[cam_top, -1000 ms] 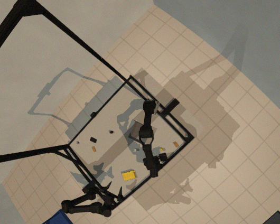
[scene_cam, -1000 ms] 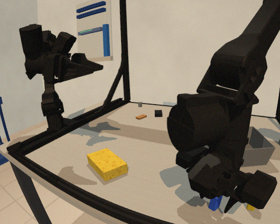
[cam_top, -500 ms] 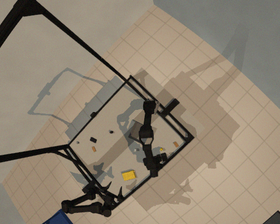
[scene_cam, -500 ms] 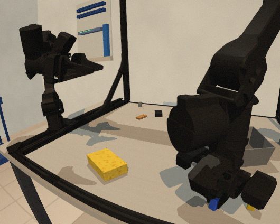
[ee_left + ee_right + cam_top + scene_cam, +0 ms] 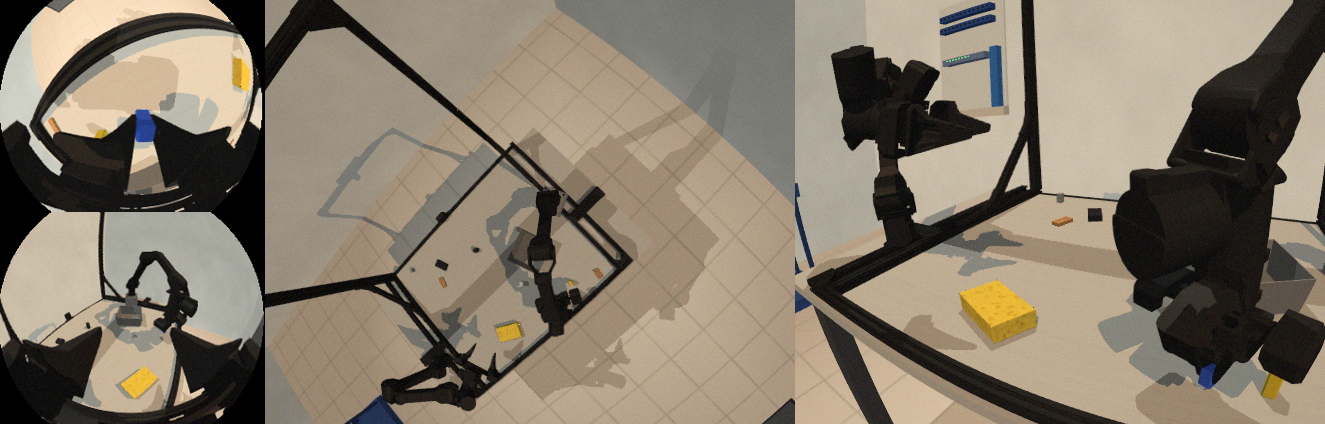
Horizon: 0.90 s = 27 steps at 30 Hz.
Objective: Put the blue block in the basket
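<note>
The blue block [image 5: 1207,375] stands on the table near the front edge, between the fingers of my left gripper [image 5: 1211,369]. In the left wrist view the block [image 5: 143,125] sits clamped between the two dark fingers of the left gripper [image 5: 143,134], which is shut on it. The grey basket [image 5: 1287,280] sits upright on the table behind the left arm; it also shows in the overhead view [image 5: 522,247]. My right gripper [image 5: 970,125] is open and empty, held high at the table's far corner, well away from the block.
A yellow sponge [image 5: 998,310] lies at the front middle of the table. A small yellow block [image 5: 1272,386] stands just beside the left gripper. An orange block [image 5: 1062,220], a black block [image 5: 1094,214] and a small grey piece [image 5: 1060,197] lie at the back. A black frame rims the table.
</note>
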Each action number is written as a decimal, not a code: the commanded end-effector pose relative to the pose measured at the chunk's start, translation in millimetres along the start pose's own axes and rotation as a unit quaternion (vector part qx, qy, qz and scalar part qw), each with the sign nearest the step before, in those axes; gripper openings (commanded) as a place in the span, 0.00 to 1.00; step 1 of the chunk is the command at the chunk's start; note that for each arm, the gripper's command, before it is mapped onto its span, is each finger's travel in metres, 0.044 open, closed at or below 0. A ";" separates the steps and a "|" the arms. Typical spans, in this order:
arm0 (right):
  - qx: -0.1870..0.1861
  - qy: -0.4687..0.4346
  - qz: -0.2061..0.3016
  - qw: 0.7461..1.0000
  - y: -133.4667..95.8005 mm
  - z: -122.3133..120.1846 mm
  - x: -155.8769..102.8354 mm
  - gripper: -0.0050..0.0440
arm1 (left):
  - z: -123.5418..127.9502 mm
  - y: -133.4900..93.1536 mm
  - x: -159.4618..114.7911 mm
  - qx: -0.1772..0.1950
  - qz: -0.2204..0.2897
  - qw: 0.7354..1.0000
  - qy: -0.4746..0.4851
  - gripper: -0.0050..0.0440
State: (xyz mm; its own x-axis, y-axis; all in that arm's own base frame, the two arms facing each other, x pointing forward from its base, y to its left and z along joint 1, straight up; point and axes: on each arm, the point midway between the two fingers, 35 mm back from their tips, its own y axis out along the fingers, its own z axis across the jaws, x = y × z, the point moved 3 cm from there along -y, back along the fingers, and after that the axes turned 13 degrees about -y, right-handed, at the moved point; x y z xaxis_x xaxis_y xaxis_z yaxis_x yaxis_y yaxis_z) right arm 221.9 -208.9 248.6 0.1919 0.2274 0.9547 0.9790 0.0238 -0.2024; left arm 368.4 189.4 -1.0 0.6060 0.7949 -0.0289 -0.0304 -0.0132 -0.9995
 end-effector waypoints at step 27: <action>0.001 -0.001 0.000 1.000 0.0 -0.1 0.2 0.92 | -24.6 -84.4 -58.4 -0.008 -0.014 1.000 -0.002 0.10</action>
State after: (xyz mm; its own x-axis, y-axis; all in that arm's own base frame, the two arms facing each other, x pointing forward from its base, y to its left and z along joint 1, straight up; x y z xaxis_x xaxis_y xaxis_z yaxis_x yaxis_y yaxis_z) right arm 221.9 -208.9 248.6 0.1919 0.2274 0.9547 0.9790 0.0238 -0.2024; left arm 362.6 146.0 82.4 0.6037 0.7972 0.0008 0.0007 0.0005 -1.0000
